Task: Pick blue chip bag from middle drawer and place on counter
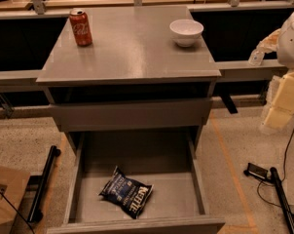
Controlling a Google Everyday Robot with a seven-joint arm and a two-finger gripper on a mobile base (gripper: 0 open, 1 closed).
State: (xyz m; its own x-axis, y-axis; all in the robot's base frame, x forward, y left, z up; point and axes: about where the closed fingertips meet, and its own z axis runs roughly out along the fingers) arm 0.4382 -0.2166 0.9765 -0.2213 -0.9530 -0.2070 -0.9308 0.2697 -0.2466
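The blue chip bag point(127, 197) lies flat on the floor of the open middle drawer point(186, 199), left of centre and near the front, with its white lettering facing up. The counter point(132, 48) is the grey top slab of the cabinet above it. My gripper point(279, 107) hangs at the far right edge of the view, beside the cabinet above the height of the counter. It is well away from the bag and holds nothing that I can see.
A red soda can point(81, 27) stands at the counter's back left and a white bowl point(186, 32) at its back right. The top drawer point(130, 113) is closed. A cardboard box point(6, 194) and a black bar point(44, 184) lie on the floor at left, and cables point(276, 189) at right.
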